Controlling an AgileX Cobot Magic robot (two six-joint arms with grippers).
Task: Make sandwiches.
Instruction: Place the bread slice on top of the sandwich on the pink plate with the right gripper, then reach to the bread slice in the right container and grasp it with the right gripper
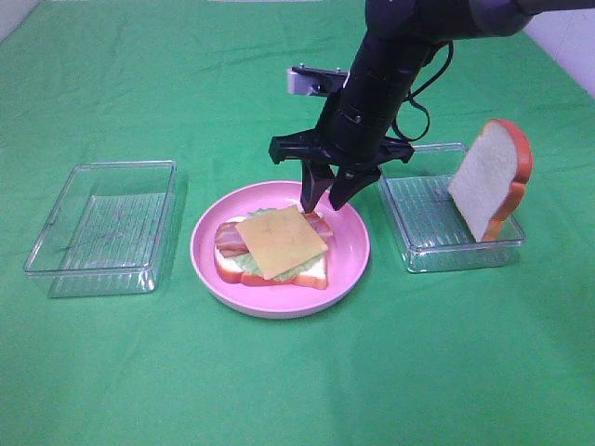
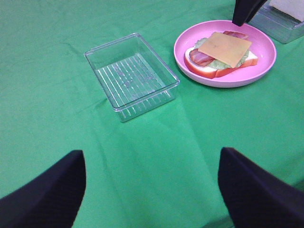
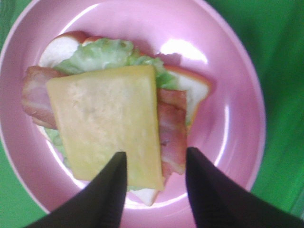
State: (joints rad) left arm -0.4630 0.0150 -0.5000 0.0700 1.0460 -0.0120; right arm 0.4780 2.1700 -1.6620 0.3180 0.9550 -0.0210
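Right hand [image 1: 327, 197] parted and empty above the cheese [image 1: 281, 242], cheese topping bacon [image 1: 229, 239], lettuce [image 1: 249, 263] and bread [image 1: 311, 271] on the plate [image 1: 358, 243], second slice [image 1: 486, 177] leaning in the tray [image 1: 418, 209] at three o'clock, left hand [image 2: 152, 190] wide open, empty.

Green cloth [image 1: 139, 372] over whole tabletop, pale floor strips at far corners, even bright light
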